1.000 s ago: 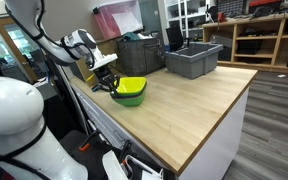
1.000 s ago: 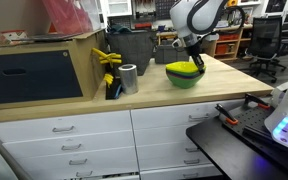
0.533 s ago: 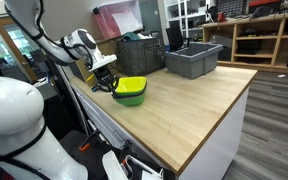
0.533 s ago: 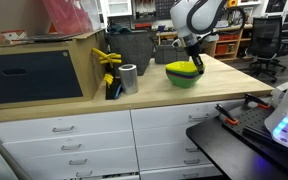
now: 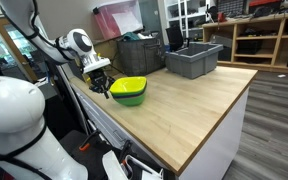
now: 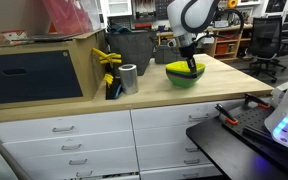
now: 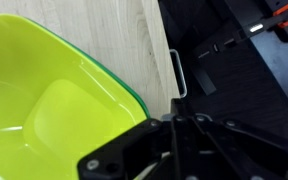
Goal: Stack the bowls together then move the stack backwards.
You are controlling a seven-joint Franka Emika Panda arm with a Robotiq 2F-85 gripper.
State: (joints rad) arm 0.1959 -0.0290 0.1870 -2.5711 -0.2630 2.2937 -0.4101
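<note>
The stack [image 5: 130,90] sits near the wooden counter's edge, with the yellow bowl [image 7: 44,90] nested in the green bowl [image 7: 125,93]. It also shows in an exterior view [image 6: 184,76]. The purple bowl is hidden beneath them. My gripper [image 5: 106,86] is at the stack's rim on the counter-edge side, seen from the other side in an exterior view [image 6: 191,68]. In the wrist view my gripper's fingers [image 7: 174,140] are closed together at the bowl rim.
A grey bin [image 5: 192,60] and a dark bin [image 5: 139,52] stand further back on the counter [image 5: 209,110]. A metal can [image 6: 129,78], a yellow tool [image 6: 109,62] and a big box [image 6: 39,65] stand beside the stack. Drawers with a handle [image 7: 179,75] lie below the edge.
My gripper has shifted slightly along the counter and the stack has stayed in place.
</note>
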